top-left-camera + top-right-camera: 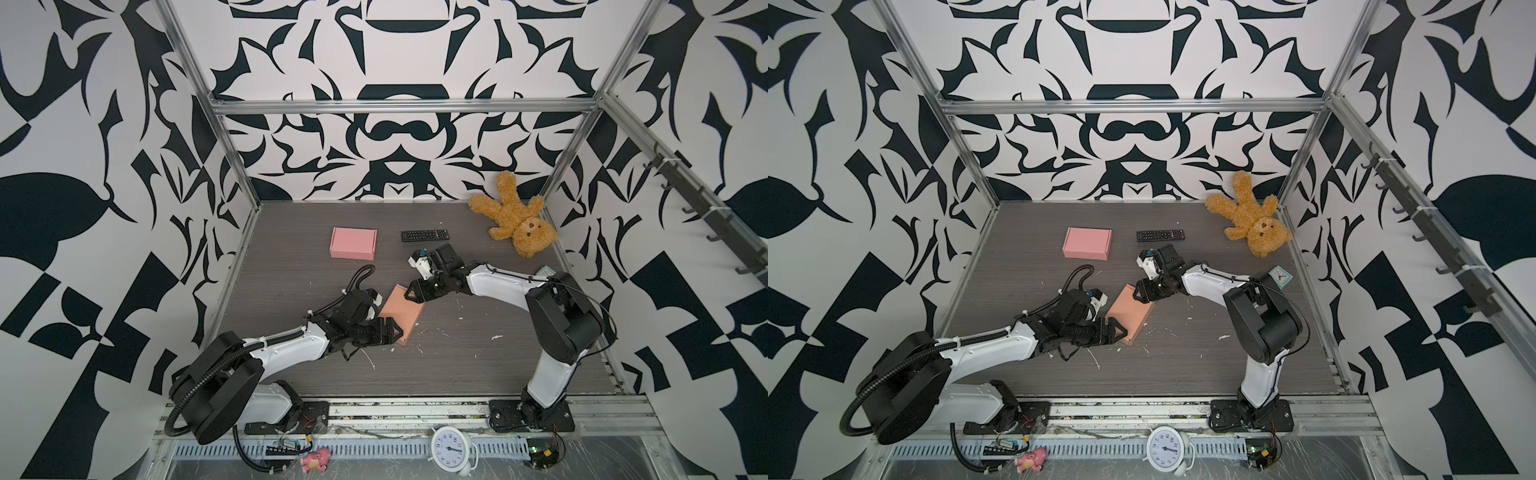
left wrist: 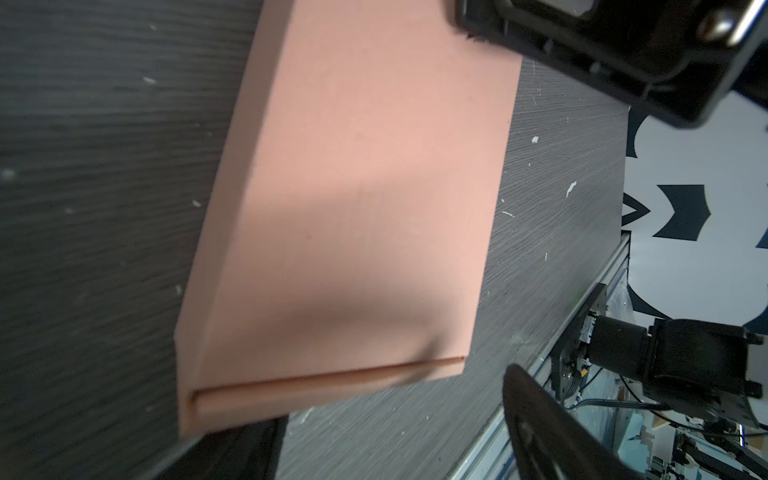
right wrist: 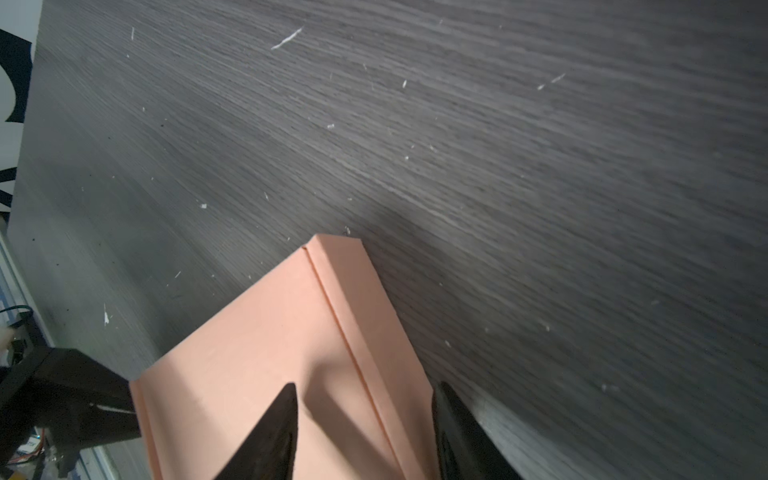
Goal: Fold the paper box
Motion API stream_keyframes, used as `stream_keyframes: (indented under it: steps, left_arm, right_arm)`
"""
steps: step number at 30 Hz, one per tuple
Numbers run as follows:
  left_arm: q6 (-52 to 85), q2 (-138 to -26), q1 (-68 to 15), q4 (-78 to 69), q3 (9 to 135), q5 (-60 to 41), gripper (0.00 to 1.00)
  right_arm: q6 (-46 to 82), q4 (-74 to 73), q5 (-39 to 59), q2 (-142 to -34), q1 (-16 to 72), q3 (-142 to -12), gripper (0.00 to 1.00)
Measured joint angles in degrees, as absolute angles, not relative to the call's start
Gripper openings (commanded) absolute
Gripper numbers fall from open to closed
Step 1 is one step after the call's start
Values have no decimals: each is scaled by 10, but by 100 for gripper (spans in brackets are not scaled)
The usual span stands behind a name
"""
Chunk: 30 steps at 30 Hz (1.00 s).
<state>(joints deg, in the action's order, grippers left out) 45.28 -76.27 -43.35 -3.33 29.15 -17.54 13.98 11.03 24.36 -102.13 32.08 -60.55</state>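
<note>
Closed paper box point(image 1: 402, 311) on dark table point(image 1: 478, 357)

White alarm clock point(image 1: 451, 449), hour numerals around its dial, seen upside down

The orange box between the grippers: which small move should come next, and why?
Probably the right gripper should close a little on the orange box. In the right wrist view its jaws stand apart astride the box's seamed edge, one finger over the lid, one outside the wall, while the left gripper stands open on the box's other side.
</note>
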Motion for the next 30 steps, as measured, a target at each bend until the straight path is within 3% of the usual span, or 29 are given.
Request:
stream_keyframes:
  steps: [16, 30]
  left_arm:
    - [410, -813, -368, -1, 368, -199, 82]
    - [357, -937, -321, 25, 487, -225, 81]
  right_arm:
    - [182, 79, 225, -912, 316, -493, 52]
    - [183, 79, 203, -927, 310, -494, 53]
